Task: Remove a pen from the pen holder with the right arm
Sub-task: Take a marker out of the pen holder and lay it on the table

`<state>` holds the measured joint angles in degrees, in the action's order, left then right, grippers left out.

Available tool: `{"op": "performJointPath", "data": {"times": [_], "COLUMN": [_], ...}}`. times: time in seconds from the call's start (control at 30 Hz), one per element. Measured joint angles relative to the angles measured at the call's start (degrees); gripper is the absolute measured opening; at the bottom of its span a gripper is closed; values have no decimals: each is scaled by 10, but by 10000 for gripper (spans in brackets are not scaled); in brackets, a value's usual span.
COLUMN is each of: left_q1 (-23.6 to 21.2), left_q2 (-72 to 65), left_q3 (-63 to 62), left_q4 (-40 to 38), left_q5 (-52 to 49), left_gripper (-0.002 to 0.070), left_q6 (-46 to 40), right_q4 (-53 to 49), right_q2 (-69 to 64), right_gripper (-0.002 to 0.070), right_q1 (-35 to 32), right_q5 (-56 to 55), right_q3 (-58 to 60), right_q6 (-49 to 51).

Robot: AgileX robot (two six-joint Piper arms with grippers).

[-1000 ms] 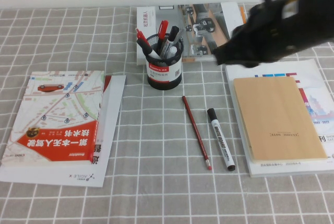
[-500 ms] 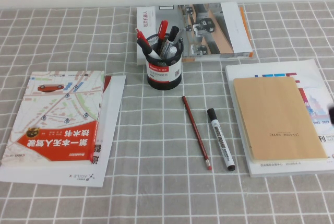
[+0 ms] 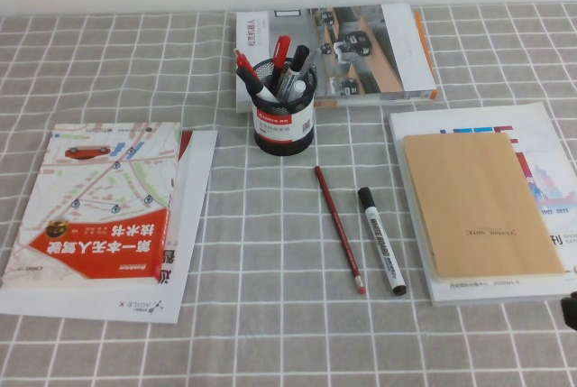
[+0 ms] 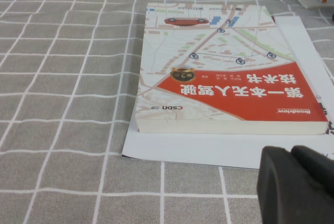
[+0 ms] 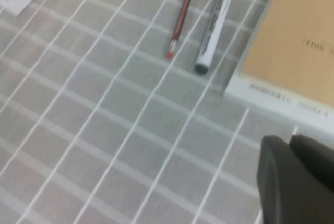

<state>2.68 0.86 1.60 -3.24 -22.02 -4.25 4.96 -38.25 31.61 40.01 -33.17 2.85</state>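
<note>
Right arm has cleared out: a second ago it hung over the table at 2 o'clock, now only a dark sliver shows at the 4 o'clock edge in the high view. right gripper [image 5: 291, 145] is closed and holds nothing, low over bare cloth near the notebook stack [image 3: 476, 202] corner. left gripper [image 4: 292, 153] is parked at 8 o'clock by the map book [image 3: 99, 202], fingers together, also empty.

pen holder [image 3: 283, 105] sits at 12 o'clock, upright, several pens fanned out of its rim. A marker [image 3: 382, 241] and a red pencil [image 3: 340, 228] lie on the cloth at 5 o'clock from it. My read: a pen is already out and dropped, and the arm is retreating.

Room: open cloth between holder and map book, and across the near half. The magazine [image 3: 361, 49] sits right behind the holder, and the marker lies just beside the stack's edge.
</note>
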Motion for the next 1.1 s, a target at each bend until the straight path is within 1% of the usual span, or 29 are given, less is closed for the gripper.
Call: {"op": "performJointPath", "data": {"times": [0.07,0.13,0.3,0.43,0.57,0.8,1.1], "left_q1": [0,0,0,0,0,0,0], "left_q2": [0,0,0,0,0,0,0], "left_q3": [0,0,0,0,0,0,0], "left_q4": [0,0,0,0,0,0,0], "left_q5": [0,0,0,0,0,0,0], "left_gripper": [-4,-4,-4,-4,-4,-4,-4], "left_q6": [0,0,0,0,0,0,0], "right_q4": [-9,-10,-1,2,3,1,-7], "right_q2": [4,13,87,172,260,373,387], "right_gripper": [-12,-12,-12,-12,-12,-12,-12], "right_q1": [-4,-26,-149,-220,-253,-265,-267], "right_q5": [-68,-130,-250,-302,-311,-275,-193], "right_q3": [44,97,217,291,342,348,348], "right_q6": [0,0,0,0,0,0,-37]}}
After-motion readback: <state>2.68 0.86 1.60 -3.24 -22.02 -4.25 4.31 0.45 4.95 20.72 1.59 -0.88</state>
